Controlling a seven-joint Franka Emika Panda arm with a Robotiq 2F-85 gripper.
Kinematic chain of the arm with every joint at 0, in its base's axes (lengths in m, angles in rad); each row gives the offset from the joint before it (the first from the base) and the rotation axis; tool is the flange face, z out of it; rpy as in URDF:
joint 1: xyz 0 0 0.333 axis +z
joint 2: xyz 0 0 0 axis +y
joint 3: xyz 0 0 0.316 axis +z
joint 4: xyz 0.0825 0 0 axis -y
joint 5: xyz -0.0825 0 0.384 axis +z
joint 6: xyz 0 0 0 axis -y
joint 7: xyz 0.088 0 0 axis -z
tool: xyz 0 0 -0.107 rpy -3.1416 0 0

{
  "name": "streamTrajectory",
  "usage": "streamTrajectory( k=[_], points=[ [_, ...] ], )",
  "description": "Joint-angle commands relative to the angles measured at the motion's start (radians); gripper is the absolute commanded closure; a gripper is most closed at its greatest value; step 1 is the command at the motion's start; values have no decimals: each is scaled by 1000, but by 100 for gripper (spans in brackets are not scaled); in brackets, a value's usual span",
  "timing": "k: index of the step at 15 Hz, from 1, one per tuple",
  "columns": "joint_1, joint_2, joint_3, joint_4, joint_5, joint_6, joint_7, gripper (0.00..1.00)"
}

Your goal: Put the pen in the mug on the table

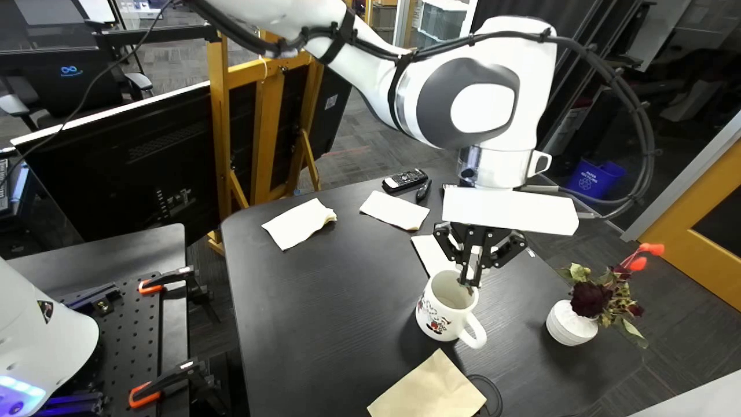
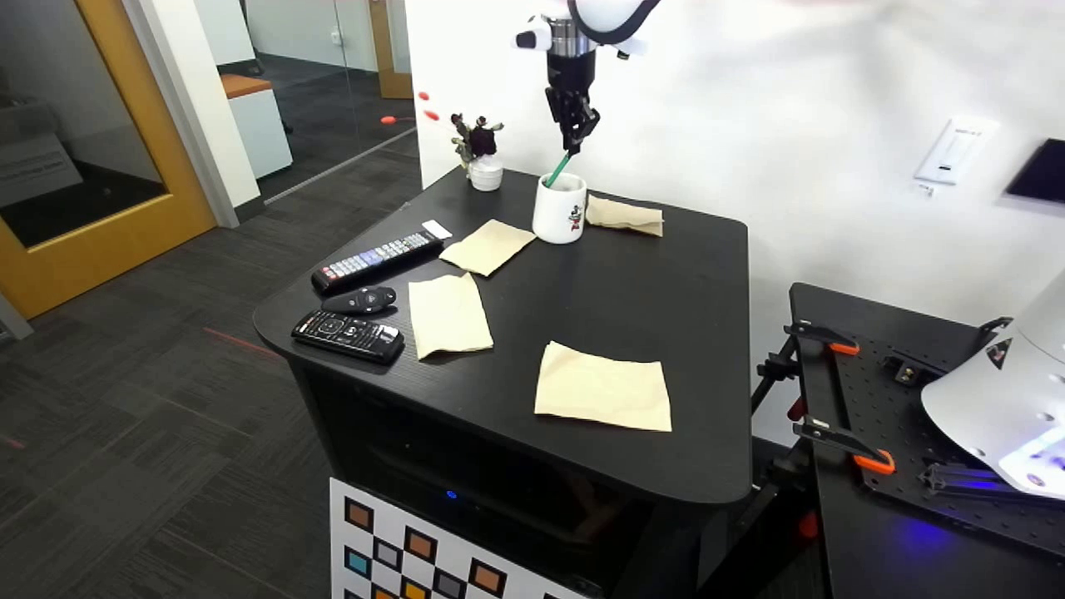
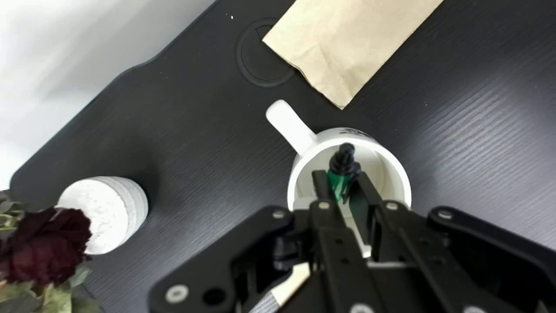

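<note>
Blue bin (image 1: 595,180), far right: reads "PAPER RECYCLING", recycling symbol (image 1: 587,185) below the words. Black panel (image 1: 55,90) between armrests (image 1: 138,81), far left: blue infinity-shaped logo (image 1: 70,70); line of text under it too small to read. Remote controls (image 2: 349,334): key legends likewise illegible.

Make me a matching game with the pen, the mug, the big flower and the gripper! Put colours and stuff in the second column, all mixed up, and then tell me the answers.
Things:
1. pen
2. mug
3. big flower
4. gripper

What it is like:
A. dark red
B. black, gripping something green
C. green and slanting
D. white, with a cartoon picture on its side

Right pairs: 1-C, 2-D, 3-A, 4-B
</note>
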Motion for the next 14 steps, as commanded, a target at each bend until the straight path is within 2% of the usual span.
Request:
streamTrajectory(
  k=[1,7,14],
  points=[
    [5,-137,-7,-84,-14,-35,4,96],
    [-6,-330,0,-203,38,-46,-50,96],
    [9,-425,12,-390,296,15,-204,96]
  ],
)
